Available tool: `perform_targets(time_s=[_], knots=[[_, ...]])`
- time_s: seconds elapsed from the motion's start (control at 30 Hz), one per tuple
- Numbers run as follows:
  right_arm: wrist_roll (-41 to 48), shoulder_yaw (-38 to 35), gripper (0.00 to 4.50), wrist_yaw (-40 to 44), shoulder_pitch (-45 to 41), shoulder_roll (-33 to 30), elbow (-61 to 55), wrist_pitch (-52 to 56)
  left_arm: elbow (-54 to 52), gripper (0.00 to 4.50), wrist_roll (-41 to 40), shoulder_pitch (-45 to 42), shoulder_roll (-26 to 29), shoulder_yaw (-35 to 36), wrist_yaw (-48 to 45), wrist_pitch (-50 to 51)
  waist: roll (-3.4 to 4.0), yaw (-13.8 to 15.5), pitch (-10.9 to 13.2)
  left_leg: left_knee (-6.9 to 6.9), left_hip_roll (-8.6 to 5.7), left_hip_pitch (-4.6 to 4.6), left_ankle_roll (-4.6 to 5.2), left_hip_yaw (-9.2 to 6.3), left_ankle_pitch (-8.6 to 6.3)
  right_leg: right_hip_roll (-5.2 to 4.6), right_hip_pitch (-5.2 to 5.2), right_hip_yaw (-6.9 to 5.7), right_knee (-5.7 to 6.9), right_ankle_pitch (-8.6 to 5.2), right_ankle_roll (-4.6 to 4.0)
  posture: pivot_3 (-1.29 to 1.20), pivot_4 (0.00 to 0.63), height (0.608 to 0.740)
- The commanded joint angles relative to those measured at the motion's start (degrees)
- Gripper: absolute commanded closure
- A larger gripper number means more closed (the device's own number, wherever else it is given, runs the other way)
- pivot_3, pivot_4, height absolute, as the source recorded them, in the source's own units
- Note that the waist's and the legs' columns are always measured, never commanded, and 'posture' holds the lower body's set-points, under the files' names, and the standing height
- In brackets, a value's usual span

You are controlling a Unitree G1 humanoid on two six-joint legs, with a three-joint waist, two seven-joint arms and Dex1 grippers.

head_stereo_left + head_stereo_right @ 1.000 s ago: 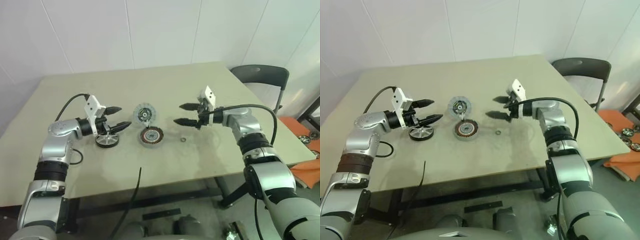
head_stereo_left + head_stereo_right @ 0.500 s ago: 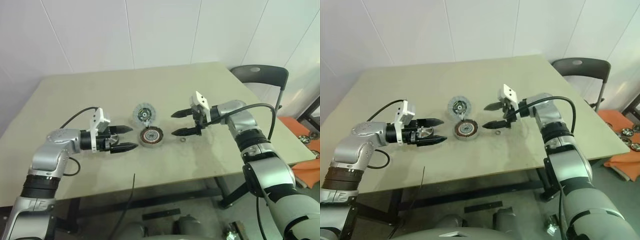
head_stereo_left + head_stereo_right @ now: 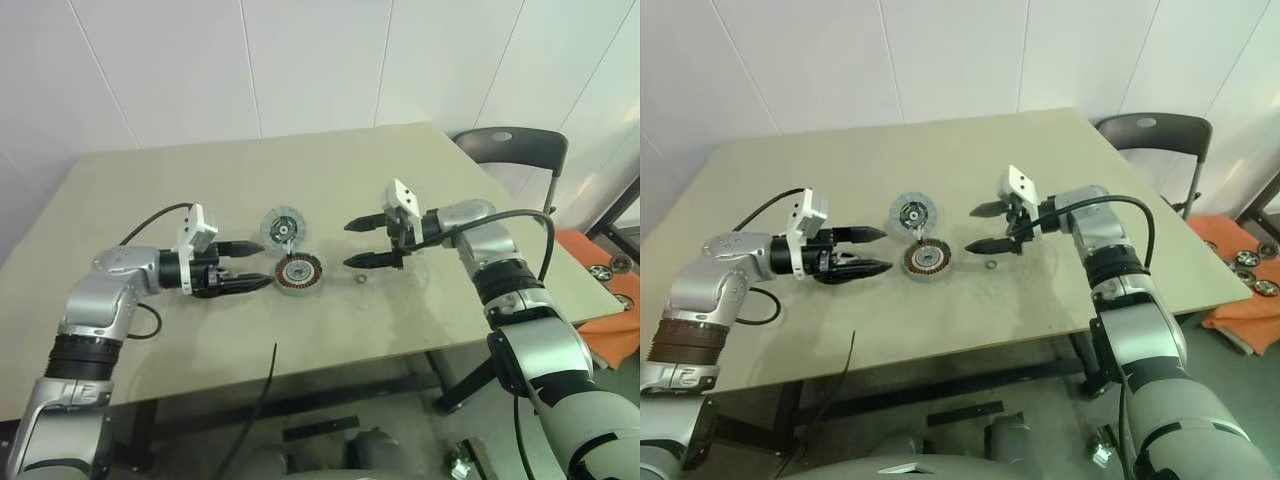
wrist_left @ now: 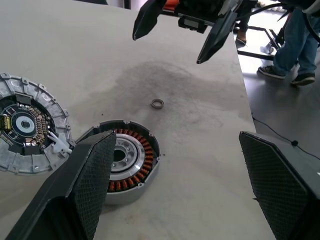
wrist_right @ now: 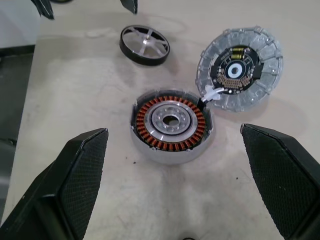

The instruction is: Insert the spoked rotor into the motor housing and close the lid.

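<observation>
1. The left gripper [image 3: 266, 264] and right gripper [image 3: 347, 245] are held wide open, empty
2. The spoked rotor [image 5: 145, 45] is laid flat mid-desk, left of the motor housing [image 3: 299, 271]
3. It is judged stiff and slick; its rim should be gripped

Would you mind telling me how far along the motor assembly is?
Done: nothing yet. The motor housing sits open, coils exposed, its lid lying beside it. In hand: nothing; the left pincer and right pincer are both open and empty, and the spoked rotor lies on the table. Left: grasp the rotor, seat it, close the lid.
</observation>
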Motion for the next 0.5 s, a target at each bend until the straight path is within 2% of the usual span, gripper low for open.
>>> perform_targets(time_s=[0.03,0.3,0.5], knots=[[0.7,-1.2,0.06,0.0,-2.8,-0.7,-1.4,0.4,-3.2,0.32,-1.2,0.7,0.7,2.1,0.9,-0.3,0.00,0.1,0.0,0.01,0.00,0.00,0.00,0.00,0.00,0.00,0.00,0.00,0.01,0.00,0.00,0.00,0.000,0.740],[0.8,-1.1,0.06,-0.8,-1.7,0.1,-2.5,1.3,-6.0,0.32,-2.8,0.8,-0.3,5.3,5.9,0.1,-0.01,0.1,0.0,0.05,-0.01,-0.01,0.00,0.00,0.00,-0.04,0.00,-0.01,0.03,0.00,0.00,0.00,0.000,0.740],[0.3,-0.7,0.06,-1.6,-1.1,0.6,-3.4,1.3,-5.1,0.32,-1.8,1.6,-1.2,4.8,7.4,-1.6,-0.01,0.1,0.0,0.05,-0.01,-0.01,0.00,0.00,0.00,-0.03,-0.01,-0.01,0.08,0.00,0.00,0.00,0.000,0.740]])
